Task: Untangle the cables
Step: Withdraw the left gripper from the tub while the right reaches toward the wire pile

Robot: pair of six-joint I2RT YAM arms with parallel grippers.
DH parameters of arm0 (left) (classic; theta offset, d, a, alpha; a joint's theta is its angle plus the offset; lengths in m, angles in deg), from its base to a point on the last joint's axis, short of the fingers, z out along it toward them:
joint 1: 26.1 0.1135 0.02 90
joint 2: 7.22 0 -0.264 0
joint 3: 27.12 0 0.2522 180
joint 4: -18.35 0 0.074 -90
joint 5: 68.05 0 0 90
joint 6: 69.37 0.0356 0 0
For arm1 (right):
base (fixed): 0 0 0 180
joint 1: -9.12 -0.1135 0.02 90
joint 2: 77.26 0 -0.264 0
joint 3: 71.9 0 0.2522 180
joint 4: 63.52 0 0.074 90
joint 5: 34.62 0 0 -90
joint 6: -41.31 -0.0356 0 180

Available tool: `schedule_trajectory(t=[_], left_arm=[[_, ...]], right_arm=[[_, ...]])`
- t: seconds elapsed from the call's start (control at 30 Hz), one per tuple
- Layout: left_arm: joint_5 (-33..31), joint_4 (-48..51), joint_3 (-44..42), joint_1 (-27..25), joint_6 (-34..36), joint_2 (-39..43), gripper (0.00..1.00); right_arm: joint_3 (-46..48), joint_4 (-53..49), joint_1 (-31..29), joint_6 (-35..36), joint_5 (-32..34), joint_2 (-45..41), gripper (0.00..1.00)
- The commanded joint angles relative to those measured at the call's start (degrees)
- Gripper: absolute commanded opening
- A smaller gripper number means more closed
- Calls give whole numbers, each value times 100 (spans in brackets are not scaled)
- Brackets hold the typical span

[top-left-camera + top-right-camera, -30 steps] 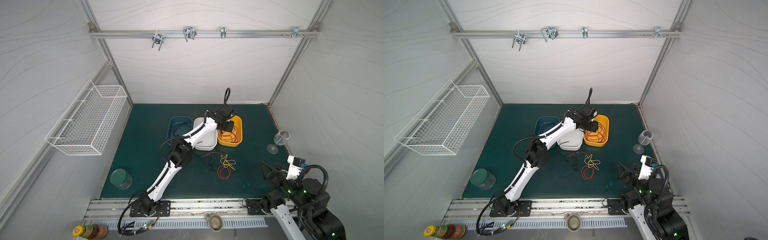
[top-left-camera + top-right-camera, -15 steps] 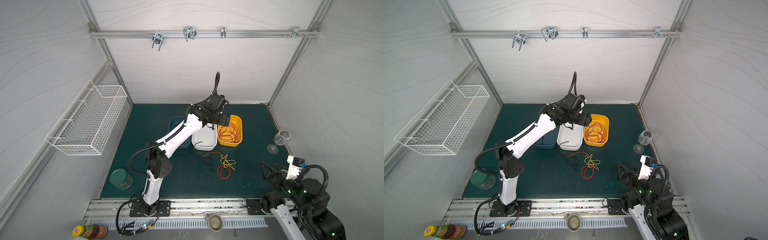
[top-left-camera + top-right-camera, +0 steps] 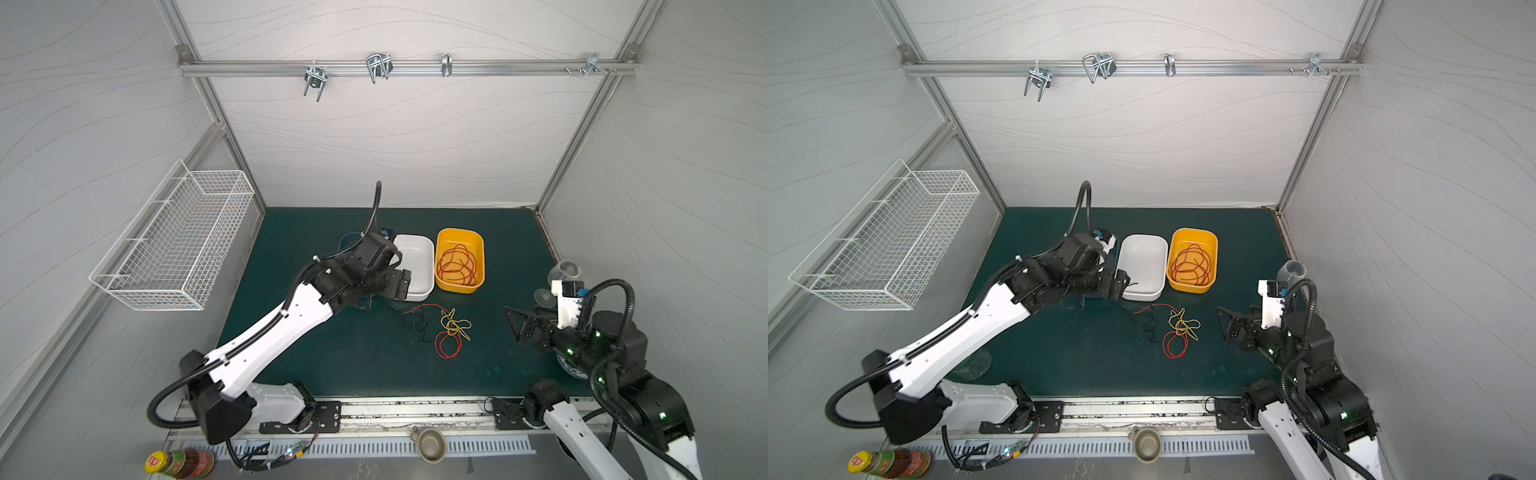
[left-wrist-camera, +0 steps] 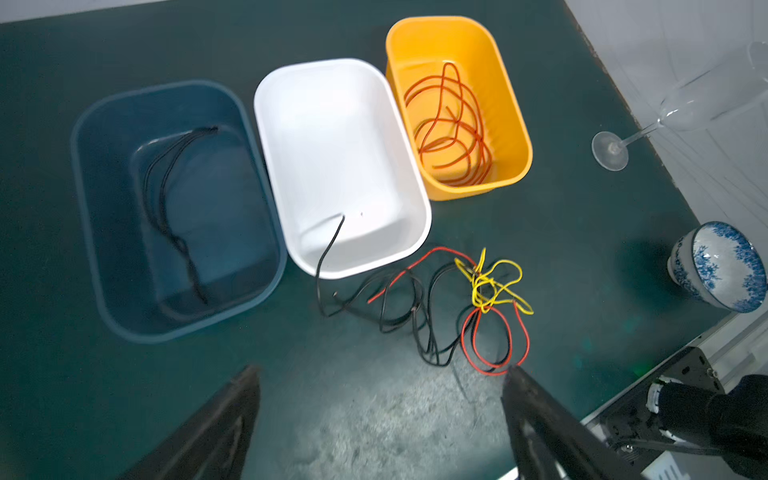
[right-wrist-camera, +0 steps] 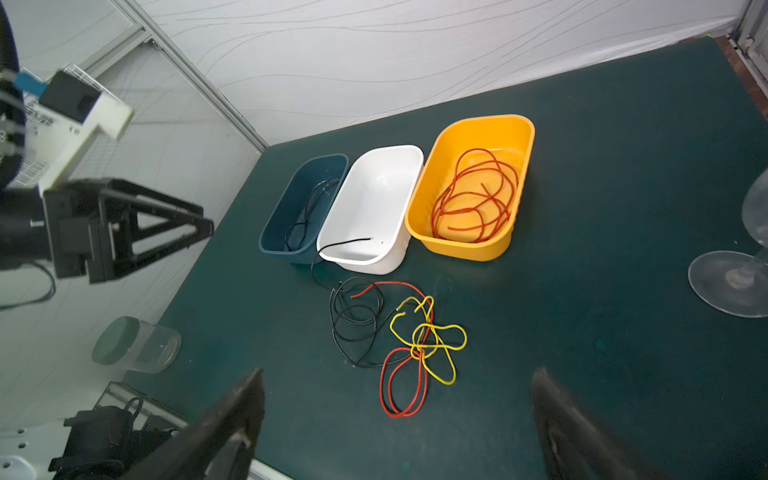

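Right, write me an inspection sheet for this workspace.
Surface: green mat, scuffed near the front.
Job's things: red, black and yellow tangle on the mat; red coil in yellow bin; black cable in blue bin; a black end over white bin's rim.
Clutter: wine glass, patterned bowl, lidded jar.
Grippers: left gripper and right gripper, jaws open, empty.
Cables: black hose arches high, clear of the tangle.
Surroundings: wire basket on wall, hooks on rail.

The left arm [image 3: 282,328] and right arm [image 3: 577,432] have white shells between black joint housings, each trailed by a black corrugated hose [image 3: 376,203]. Green lights [image 3: 597,333] dot the right arm's joints. The left gripper [image 4: 382,370] and right gripper [image 5: 397,372] have black, triangular open-frame fingers [image 5: 197,228]. The white wrist mount [image 3: 565,305] bears what looks like a blue connector [image 3: 584,293].
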Motion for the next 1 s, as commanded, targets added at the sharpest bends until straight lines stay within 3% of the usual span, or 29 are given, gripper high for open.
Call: schedule_trajectory(t=[0.0,0.2,0.43,0.6,0.8,0.97], left_arm=[[-546,-34,-480,-22,96,580,97],[-1108,98,-1362,-15,268,1710,100],[-1426,-479,-2358,-11,129,2843,100],[-1572,-541,-2490,-11,112,3051,100],[-1602,-455,-2453,-12,103,2869,100],[-1402,-520,-2470,-13,142,2789,100]], right_arm=[[-3,247,9,-546,-226,227,99],[357,576,-271,-1126,-718,1120,99],[656,1081,-1754,-1480,800,1813,95],[811,1562,-2351,-1730,1136,2730,78],[1023,2303,-2460,-1811,1085,3554,56],[1050,2725,-2462,-1846,1048,4162,49]])
